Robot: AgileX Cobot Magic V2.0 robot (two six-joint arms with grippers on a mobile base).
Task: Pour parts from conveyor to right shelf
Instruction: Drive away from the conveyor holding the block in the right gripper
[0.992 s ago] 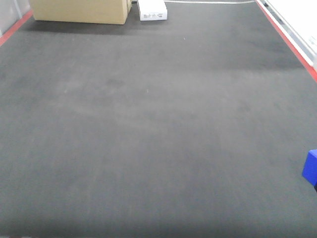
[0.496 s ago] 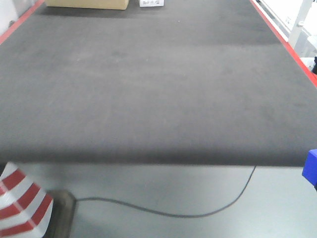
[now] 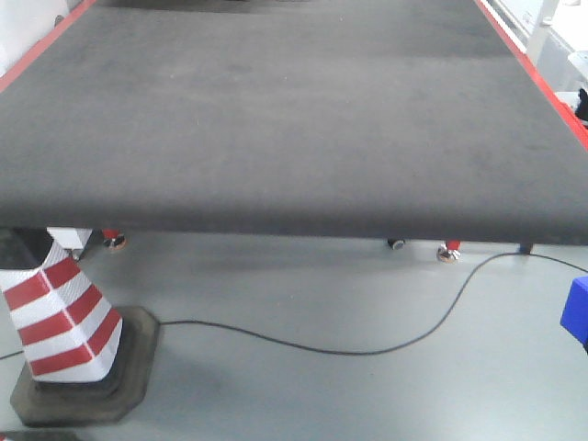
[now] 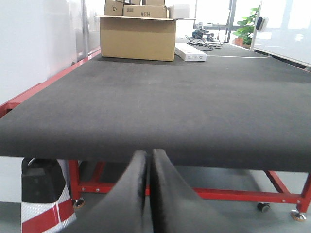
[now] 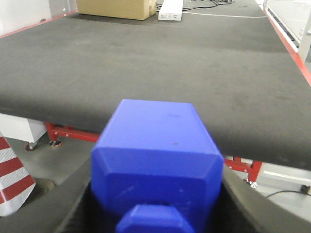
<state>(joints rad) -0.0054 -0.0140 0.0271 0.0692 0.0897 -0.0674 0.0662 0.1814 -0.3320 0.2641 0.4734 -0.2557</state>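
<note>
Backed off since a second ago: the wide dark-grey fabric conveyor belt (image 3: 276, 119) now shows its near edge, floor below.
Item: small bright-blue boxy plastic block (image 5: 158, 160), clamped in my right gripper (image 5: 158, 204), off the belt. I judge it rigid, light and slick; hold the flat sides.
Left gripper (image 4: 148, 165): closed, empty.
Obstacles: red-and-white striped cone (image 3: 60, 312), black cable (image 3: 367, 349).

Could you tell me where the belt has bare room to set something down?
The conveyor is bare from its near lip, between the red edge stripes. Its far end is crowded: cardboard box and white box. The floor below holds a striped cone and a cable.
</note>
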